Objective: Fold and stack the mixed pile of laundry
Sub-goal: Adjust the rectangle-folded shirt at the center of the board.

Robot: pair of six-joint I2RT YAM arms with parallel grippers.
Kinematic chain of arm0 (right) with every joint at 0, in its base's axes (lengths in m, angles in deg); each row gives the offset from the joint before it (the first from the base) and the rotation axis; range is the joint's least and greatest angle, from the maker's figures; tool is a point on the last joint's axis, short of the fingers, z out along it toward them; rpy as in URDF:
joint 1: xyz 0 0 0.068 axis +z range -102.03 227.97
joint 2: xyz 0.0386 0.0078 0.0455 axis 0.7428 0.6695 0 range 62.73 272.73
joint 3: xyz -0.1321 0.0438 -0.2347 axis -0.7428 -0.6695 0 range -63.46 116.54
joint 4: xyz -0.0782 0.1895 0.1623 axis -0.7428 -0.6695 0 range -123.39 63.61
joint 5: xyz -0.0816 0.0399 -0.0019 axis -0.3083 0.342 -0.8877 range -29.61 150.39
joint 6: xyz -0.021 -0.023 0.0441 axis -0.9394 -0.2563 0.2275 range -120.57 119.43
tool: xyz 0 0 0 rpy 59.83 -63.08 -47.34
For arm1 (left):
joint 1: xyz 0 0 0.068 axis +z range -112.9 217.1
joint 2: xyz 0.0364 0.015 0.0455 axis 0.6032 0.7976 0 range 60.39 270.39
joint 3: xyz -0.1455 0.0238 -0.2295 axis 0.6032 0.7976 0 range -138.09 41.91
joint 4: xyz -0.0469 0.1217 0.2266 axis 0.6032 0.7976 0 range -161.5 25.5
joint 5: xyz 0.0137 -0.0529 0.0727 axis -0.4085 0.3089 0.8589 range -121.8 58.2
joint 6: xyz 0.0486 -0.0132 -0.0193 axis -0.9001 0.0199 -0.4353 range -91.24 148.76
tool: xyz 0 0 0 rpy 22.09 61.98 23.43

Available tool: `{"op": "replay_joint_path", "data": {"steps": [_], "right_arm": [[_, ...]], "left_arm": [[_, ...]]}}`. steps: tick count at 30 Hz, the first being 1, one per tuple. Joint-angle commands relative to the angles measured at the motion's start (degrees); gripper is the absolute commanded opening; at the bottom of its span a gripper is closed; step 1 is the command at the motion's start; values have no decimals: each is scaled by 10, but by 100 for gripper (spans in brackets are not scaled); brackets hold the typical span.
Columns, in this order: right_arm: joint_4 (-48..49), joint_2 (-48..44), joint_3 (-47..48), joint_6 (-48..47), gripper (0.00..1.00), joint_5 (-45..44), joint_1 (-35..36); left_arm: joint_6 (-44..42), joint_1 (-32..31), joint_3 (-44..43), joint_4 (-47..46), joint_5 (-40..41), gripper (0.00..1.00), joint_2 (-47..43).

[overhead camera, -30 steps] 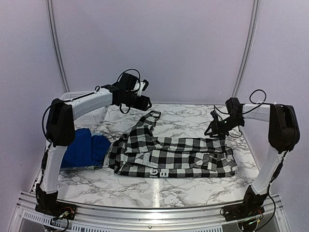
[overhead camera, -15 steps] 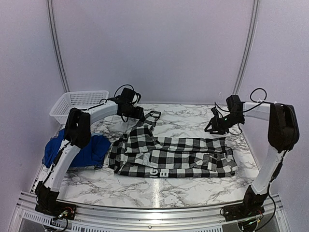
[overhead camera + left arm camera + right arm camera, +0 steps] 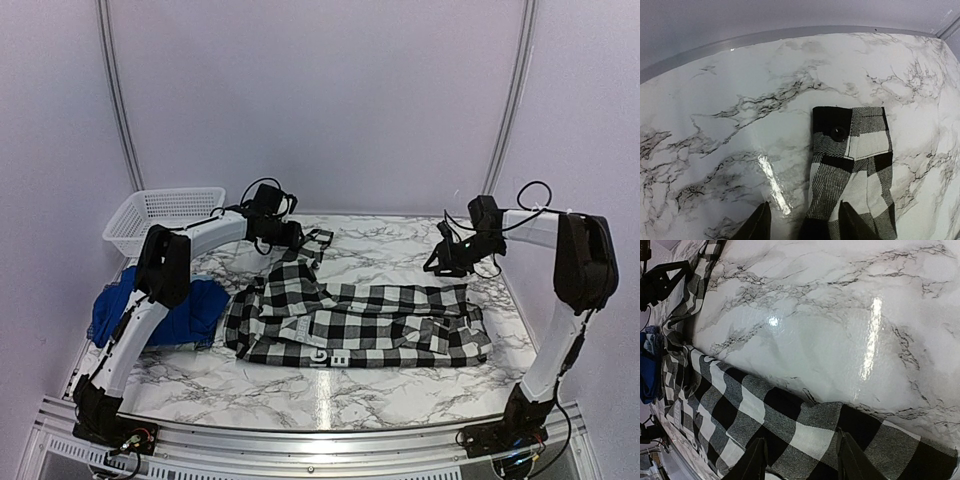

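Over the last second the left arm dropped from a high, raised pose to a low one, which uncovered the white basket [image 3: 165, 205] at the far-left corner of the bench [image 3: 400, 390]. The left fingers [image 3: 756, 227] came down over the sleeve that reaches toward the far edge. They stood apart, one to the left of it and the other over it, with the cuff [image 3: 850, 130] lying flat just ahead. They looked open and were not clamped on the cloth. The right arm barely moved. The right fingers [image 3: 754, 462] were also apart, above the shirt's far-right corner, and the cloth between them lay smooth and unbunched.

I judged that the sleeve had just been laid down or was about to be taken up, and that folding of this shirt was still at an early stage.

The black-and-white flannel shirt [image 3: 360, 325] lay spread across the middle of the bench, from left of centre to near the right edge. The royal-blue garment [image 3: 190, 310] was heaped at the left edge, touching the flannel.

By count there was one flannel shirt, one blue heap that may have hidden more pieces, one basket, one cuff button [image 3: 838, 133] and two arms. No finished stack could be seen.
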Motion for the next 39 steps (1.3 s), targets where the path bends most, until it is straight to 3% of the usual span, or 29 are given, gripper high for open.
{"op": "replay_joint_path", "data": {"steps": [1, 5, 9, 13, 14, 18, 21, 27, 31, 32, 33, 35, 39], "right_arm": [[-9, -14, 13, 4, 43, -4, -5], [-9, -27, 4, 5, 44, -7, -5], [-2, -44, -16, 8, 43, -8, -5], [11, -56, -37, 17, 43, -3, -4], [16, -60, -43, 19, 43, -1, -5], [28, -73, -57, 27, 43, 4, 0], [27, -83, -61, 27, 43, 2, 2], [40, -102, -79, 39, 43, 4, 2], [46, -98, -80, 41, 43, 8, 3], [45, -95, -77, 41, 43, 8, 3], [45, -93, -74, 40, 43, 9, 3], [39, -86, -66, 37, 43, 8, 3], [34, -78, -52, 35, 43, 7, 3]], "left_arm": [[1, -1, -25, 32, 30, 44, 25], [-21, -2, -20, 68, 44, 42, 20], [-52, -5, -18, 133, 61, 31, 24], [-69, -1, 0, 151, 40, 2, 12], [-64, 1, 1, 150, 23, 0, 6], [-68, 10, 25, 128, -18, 0, -43], [-80, 21, 92, 129, -16, 0, -108], [-110, 40, 289, 130, 34, 0, -240], [-129, 42, 319, 141, 59, 0, -253], [-125, 45, 311, 145, 60, 2, -245], [-110, 49, 298, 150, 62, 17, -232], [-76, 60, 268, 156, 53, 35, -211], [-13, 74, 215, 155, 59, 56, -182]]}}
